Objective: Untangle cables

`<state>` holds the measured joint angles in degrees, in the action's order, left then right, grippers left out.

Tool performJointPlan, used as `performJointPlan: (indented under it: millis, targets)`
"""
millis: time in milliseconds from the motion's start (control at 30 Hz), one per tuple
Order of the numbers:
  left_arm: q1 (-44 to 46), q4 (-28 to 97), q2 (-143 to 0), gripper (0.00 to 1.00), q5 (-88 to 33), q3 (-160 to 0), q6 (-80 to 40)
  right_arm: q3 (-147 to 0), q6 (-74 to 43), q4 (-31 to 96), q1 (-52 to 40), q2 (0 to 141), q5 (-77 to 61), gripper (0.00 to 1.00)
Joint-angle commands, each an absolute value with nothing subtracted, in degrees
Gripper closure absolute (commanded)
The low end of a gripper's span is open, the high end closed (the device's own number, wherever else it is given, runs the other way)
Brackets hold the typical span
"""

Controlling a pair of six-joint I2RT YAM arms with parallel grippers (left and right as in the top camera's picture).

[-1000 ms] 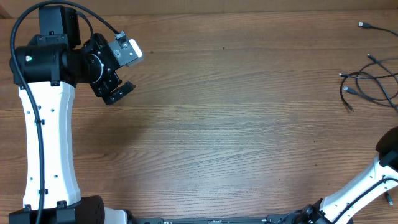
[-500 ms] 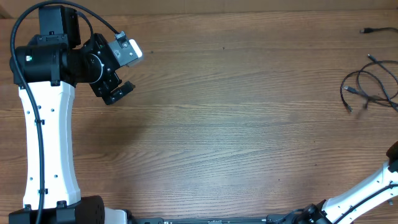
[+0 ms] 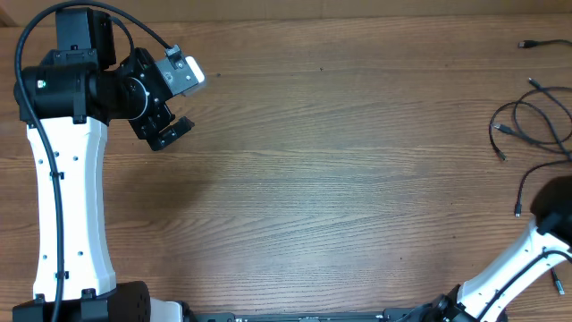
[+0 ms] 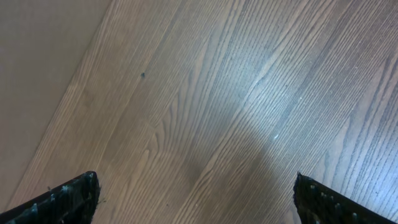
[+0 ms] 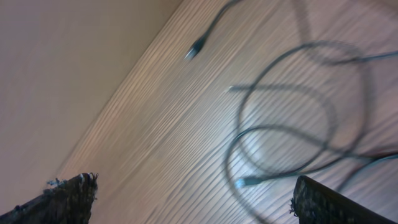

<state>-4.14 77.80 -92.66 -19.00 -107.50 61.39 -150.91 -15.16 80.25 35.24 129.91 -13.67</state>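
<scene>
The cables [image 3: 534, 125] are thin black cords lying in loose overlapping loops at the table's far right edge. One plug end [image 3: 526, 43] lies apart near the back, and another strand [image 3: 524, 190] curves down beside my right arm [image 3: 556, 204]. In the right wrist view the cables [image 5: 292, 124] loop on the wood ahead of my right gripper [image 5: 196, 202], which is open and holds nothing; a plug [image 5: 247, 182] lies just ahead of the jaws. My left gripper [image 4: 196, 202] is open over bare wood at the far left, well away from the cables.
The left arm [image 3: 67, 179] stands along the table's left side. The table's back edge [image 3: 357, 16] runs along the top. A pale wall [image 5: 68, 74] shows beyond the table in the right wrist view.
My right gripper has gone from shut to open. The cable loops have shifted slightly, and a strand with a plug now lies beside the right arm. The left arm has not moved.
</scene>
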Motion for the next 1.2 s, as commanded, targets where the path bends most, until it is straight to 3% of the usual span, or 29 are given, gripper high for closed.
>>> performJointPlan:
  millis: [0,500,1167]
  targets:
    - [-4.05,77.73,-92.25,0.0,-19.05,-107.9,60.62,-150.95,-14.55,83.4,29.56,129.95,-14.26,0.0]
    - [-4.05,77.73,-92.25,0.0,-19.05,-107.9,60.62,-149.18,-16.29,84.97,1.93,129.99,-14.68,0.0]
    - [-4.05,77.73,-92.25,0.0,-19.05,-107.9,60.62,-149.18,-16.29,84.99,-2.28,129.99,-14.68,0.0]
